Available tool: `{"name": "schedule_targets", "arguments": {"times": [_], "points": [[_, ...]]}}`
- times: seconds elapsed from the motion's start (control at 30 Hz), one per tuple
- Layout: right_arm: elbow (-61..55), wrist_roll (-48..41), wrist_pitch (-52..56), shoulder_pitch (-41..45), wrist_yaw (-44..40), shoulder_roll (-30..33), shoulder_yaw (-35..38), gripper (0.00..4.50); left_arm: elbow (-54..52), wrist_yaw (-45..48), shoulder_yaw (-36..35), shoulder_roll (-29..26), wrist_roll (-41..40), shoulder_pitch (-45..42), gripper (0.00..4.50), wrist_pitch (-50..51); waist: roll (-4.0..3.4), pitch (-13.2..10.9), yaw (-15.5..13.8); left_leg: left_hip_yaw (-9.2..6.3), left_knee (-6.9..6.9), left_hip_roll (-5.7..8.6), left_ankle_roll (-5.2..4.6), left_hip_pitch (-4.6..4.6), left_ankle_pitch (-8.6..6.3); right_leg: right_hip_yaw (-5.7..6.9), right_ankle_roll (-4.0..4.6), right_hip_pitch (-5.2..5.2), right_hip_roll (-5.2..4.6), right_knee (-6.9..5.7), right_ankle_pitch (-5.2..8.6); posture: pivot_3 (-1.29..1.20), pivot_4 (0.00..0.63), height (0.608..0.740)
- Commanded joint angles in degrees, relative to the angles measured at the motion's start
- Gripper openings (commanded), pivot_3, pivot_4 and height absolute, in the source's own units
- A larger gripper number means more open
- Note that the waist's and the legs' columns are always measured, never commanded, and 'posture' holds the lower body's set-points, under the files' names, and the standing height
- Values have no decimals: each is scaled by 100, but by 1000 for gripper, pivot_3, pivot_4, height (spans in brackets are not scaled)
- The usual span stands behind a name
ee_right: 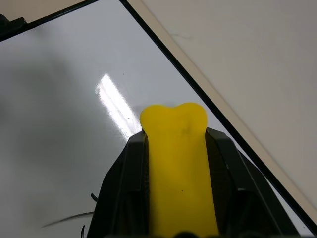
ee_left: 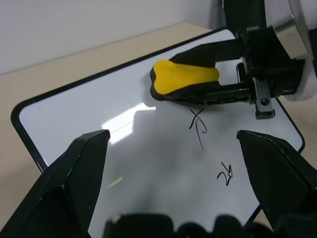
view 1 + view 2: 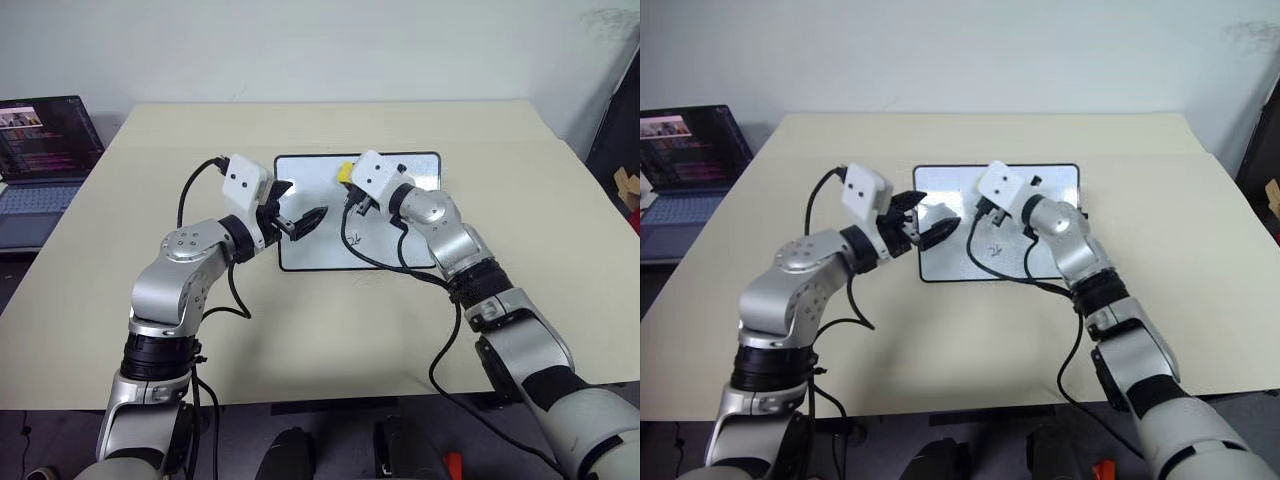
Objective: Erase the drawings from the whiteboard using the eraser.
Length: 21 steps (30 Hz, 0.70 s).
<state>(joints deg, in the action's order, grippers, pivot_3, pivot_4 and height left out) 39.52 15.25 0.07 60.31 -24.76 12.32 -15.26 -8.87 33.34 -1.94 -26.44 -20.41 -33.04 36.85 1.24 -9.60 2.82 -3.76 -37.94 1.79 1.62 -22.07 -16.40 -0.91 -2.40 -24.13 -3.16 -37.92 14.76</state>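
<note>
Clamped lengthwise in the right gripper (image 2: 225,69), fingers tight on its flanks: the yellow eraser (image 2: 184,78), poised over the far part of the whiteboard (image 3: 425,160) on the table (image 3: 300,340), the nearest of the drawings (image 2: 198,126) just under and nearer than its nose. Spread wide and empty beside it: the left gripper (image 3: 300,222). No readable brand or lettering anywhere
</note>
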Motion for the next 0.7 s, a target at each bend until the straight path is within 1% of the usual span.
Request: {"name": "schedule_targets", "arguments": {"times": [0.03, 0.17, 0.37, 0.7], "points": [[435, 124, -180, 173, 152, 135, 29, 1192, -291, 25, -62, -13, -76, -18, 4500, -92, 0, 0, -3, 0, 0, 0, 0, 1, 0, 1, 0, 1, 0, -1, 0, 0, 150, 740], [643, 168, -267, 58, 183, 337, 58, 1192, -320, 1, -75, -6, -83, -2, 4500, -77, 0, 0, -45, 0, -4, 0, 0, 6, 0, 0, 0, 8, 1, -8, 0, 0, 150, 740], [554, 207, -213, -232, 71, 685, 43, 1192, -314, 10, -68, 8, -96, -6, 4500, -78, 5, 3, -136, -6, -10, 5, -2, 15, 0, 9, 1, 22, 2, -13, -1, 0, 150, 740], [18, 102, 72, -703, -210, 952, 110, 1192, -273, 58, -45, 14, -87, -38, 4500, -100, 6, 4, -135, -26, -9, 22, -27, 91, -13, 19, -3, 107, 3, -9, -2, 0, 150, 740]]}}
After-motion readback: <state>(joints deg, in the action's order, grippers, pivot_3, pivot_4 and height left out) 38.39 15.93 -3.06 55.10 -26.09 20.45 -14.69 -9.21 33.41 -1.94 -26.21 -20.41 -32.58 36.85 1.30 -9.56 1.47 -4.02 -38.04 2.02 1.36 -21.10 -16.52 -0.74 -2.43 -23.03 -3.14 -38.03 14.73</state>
